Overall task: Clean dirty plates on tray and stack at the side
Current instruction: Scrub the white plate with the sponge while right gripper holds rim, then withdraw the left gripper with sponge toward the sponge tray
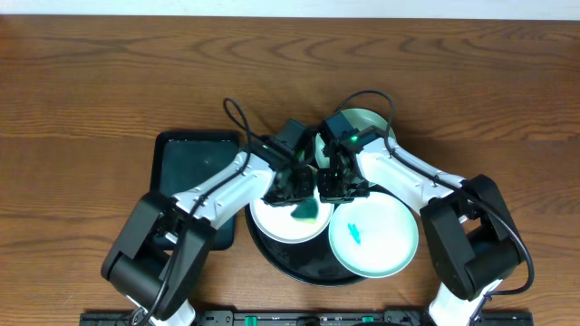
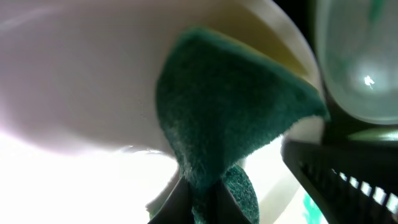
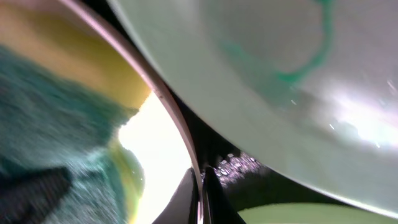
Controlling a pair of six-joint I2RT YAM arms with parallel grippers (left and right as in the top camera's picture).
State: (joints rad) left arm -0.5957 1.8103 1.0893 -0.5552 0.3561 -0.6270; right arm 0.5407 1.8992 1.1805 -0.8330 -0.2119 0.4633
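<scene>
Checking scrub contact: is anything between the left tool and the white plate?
Only the green sponge, pinched in the left tool and lying against the white plate. Nothing else shows between them. The right tool clamps that plate's rim.

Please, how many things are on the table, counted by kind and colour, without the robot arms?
white plate: 1
mint plates: 2
black round tray: 1
dark-green rectangular tray: 1
green sponge: 1
Total: 6

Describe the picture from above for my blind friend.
Over a black tray, the left gripper presses a green sponge onto a white plate, with the right gripper close beside. A teal-smeared mint plate lies nearer, a second mint plate behind.
</scene>
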